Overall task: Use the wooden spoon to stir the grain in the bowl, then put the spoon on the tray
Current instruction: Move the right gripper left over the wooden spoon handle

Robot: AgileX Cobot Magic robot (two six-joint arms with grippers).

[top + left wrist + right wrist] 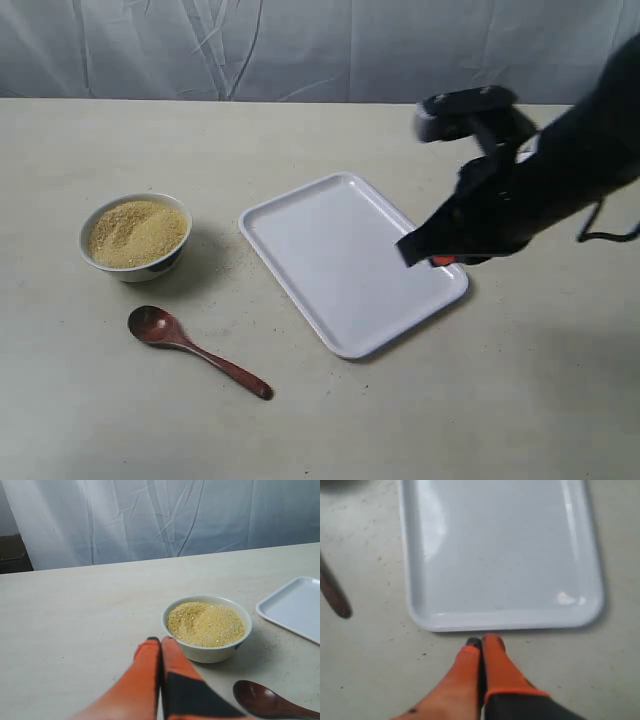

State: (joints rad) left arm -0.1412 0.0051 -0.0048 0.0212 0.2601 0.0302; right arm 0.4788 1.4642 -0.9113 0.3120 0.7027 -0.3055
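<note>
Exterior view: the small white bowl [137, 271] stands on the left of the table [520, 400] and holds a heap of yellowish grain [136, 232]. The wooden spoon [196, 351] lies flat on the table near the bowl, not touching it, with its scoop toward the bowl and its handle angled away. The white tray [340, 250] lies at the centre, set at an angle. The right arm hangs over the tray's right edge.

Right wrist view: the right gripper [481, 641] has its orange fingers pressed together, tips just beside the tray's rim.

Left wrist view: the left gripper [160, 640] is likewise pressed together, pointing at the bowl, clear of it
</note>
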